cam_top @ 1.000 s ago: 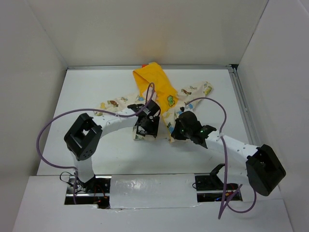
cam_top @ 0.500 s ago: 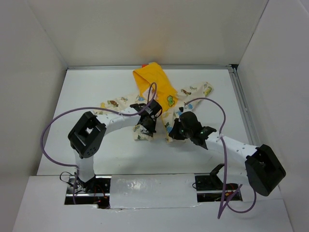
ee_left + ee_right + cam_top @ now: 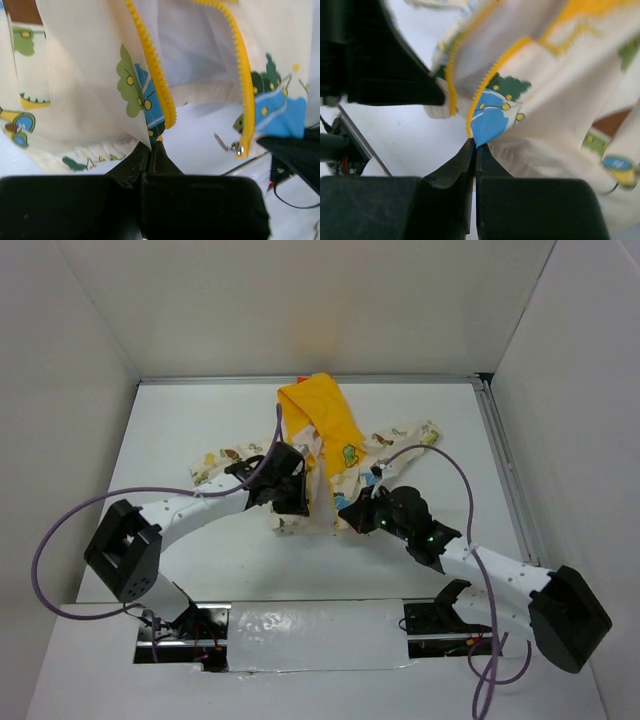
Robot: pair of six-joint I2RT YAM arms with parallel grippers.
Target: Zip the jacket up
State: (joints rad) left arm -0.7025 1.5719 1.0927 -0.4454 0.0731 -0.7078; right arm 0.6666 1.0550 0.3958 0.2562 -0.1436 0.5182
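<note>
The jacket (image 3: 352, 454) lies near the back middle of the table, cream with cartoon prints, its yellow-orange hood (image 3: 320, 412) pointing away. The front is unzipped, with a gap between the panels. My left gripper (image 3: 297, 508) is shut on the bottom corner of one front panel, right at the end of its yellow zipper teeth (image 3: 150, 65). My right gripper (image 3: 347, 514) is shut on the blue-printed bottom corner (image 3: 492, 117) of the other panel. In the left wrist view the metal zipper slider (image 3: 236, 148) hangs at the foot of the other row of teeth (image 3: 243, 75).
The white table (image 3: 190, 410) is boxed in by white walls at the back and sides. A metal rail (image 3: 500, 455) runs along its right edge. Purple cables (image 3: 60, 540) loop from both arms. The left gripper's black body (image 3: 380, 55) sits close to the right one.
The left gripper went from open to shut on the jacket's bottom corner. Both grippers rose a little, with the left elbow swinging out. The two hem corners now are close together.
</note>
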